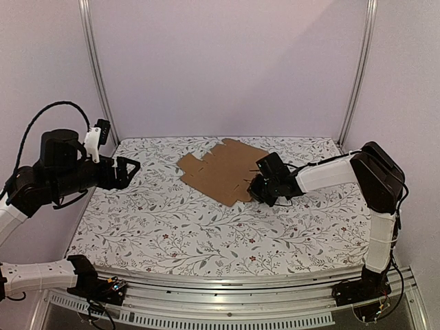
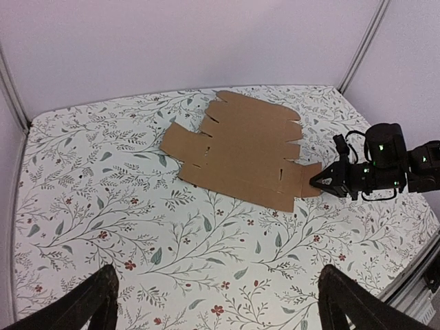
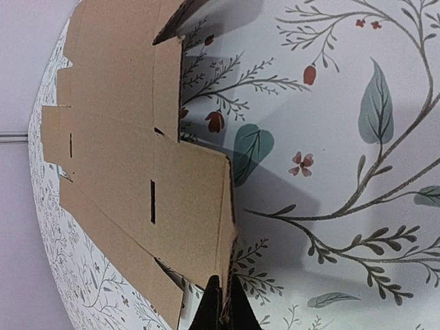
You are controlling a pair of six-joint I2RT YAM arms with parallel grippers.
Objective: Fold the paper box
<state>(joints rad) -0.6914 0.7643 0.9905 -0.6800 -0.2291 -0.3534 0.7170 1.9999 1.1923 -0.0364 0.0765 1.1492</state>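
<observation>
The paper box (image 1: 223, 170) is a flat brown die-cut cardboard sheet with flaps and slots, lying on the flowered table toward the back middle. The sheet (image 2: 240, 155) also fills the middle of the left wrist view and the left half (image 3: 124, 172) of the right wrist view. My right gripper (image 1: 251, 187) is shut on the thin edge of the sheet's near-right flap, which is lifted slightly off the table (image 3: 223, 309). My left gripper (image 1: 134, 165) hangs open above the table's left side, well away from the sheet, its two fingertips (image 2: 96, 299) far apart with nothing between them.
A flowered cloth (image 1: 206, 227) covers the table. Metal posts (image 1: 96, 69) stand at the back corners in front of plain walls. A metal rail (image 1: 240, 282) runs along the near edge, with the arm bases on it.
</observation>
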